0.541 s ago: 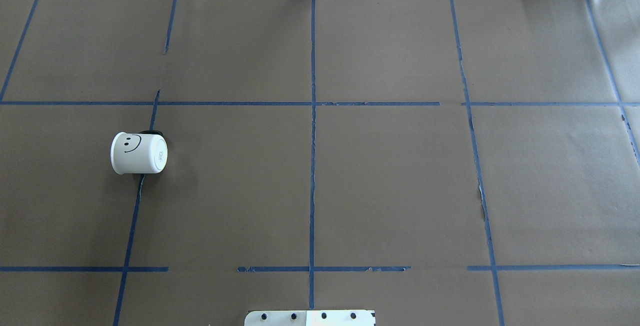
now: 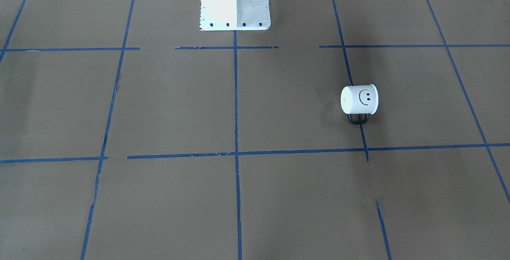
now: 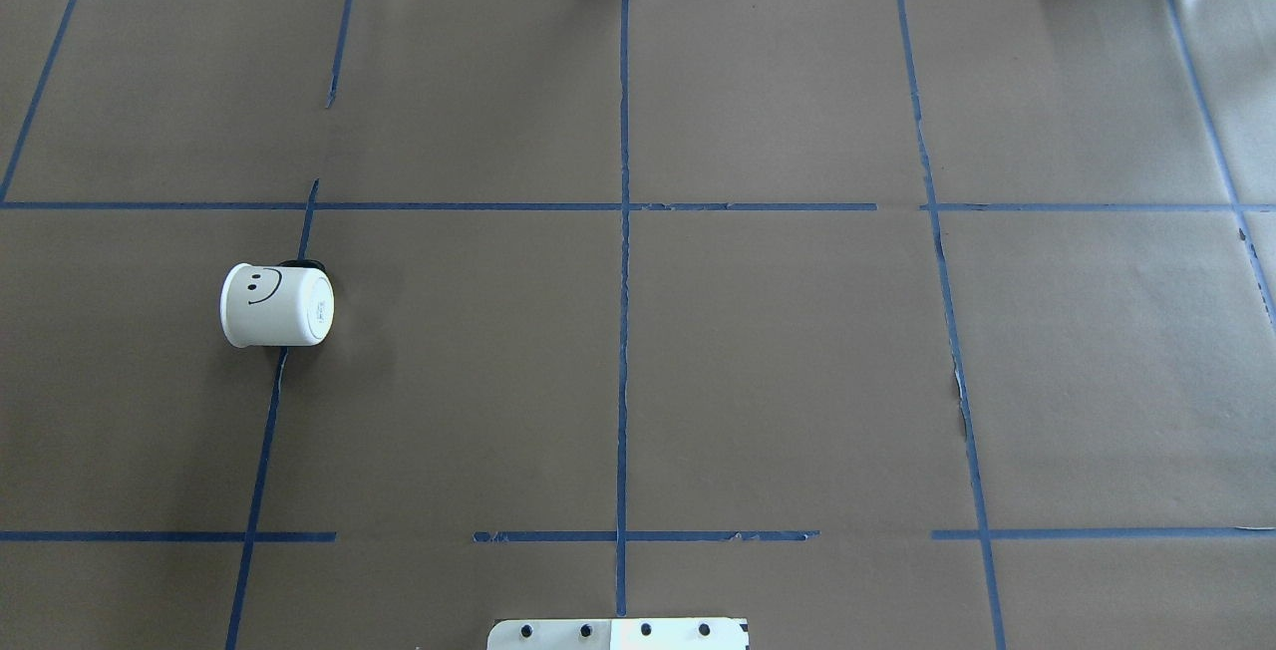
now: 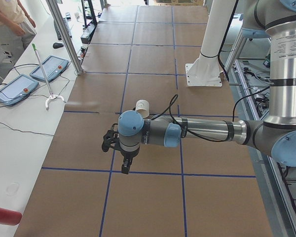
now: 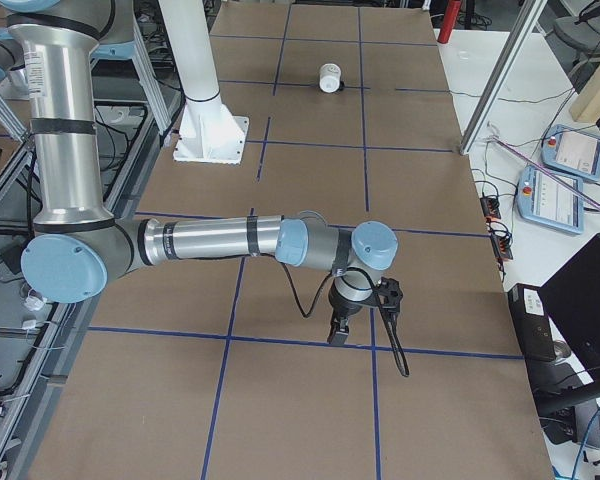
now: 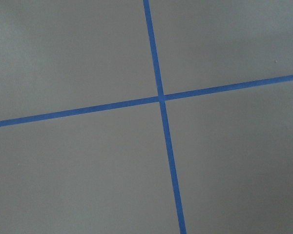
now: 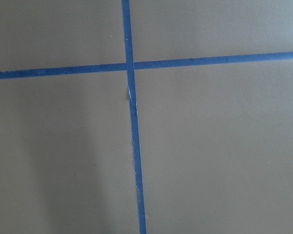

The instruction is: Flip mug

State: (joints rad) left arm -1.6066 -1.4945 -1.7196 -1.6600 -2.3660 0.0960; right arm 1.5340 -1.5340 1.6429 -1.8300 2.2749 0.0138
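Observation:
The white mug (image 3: 276, 305) with a black smiley face lies on its side on the brown paper, on my left half of the table. Its rim points left in the overhead view and its black loop handle points to the far side. It also shows in the front-facing view (image 2: 359, 99), the left view (image 4: 142, 106) and the right view (image 5: 329, 77). My left gripper (image 4: 124, 167) hangs over the table near the mug's end, apart from it. My right gripper (image 5: 337, 330) hangs over the opposite end. Both are open. Both wrist views show only paper and tape.
Blue tape lines (image 3: 623, 281) divide the brown paper into squares. The robot's white base plate (image 2: 235, 8) stands at the table's near middle edge. Control tablets (image 4: 48, 67), a metal post (image 4: 64, 34) and a person (image 4: 10, 19) are beside the table.

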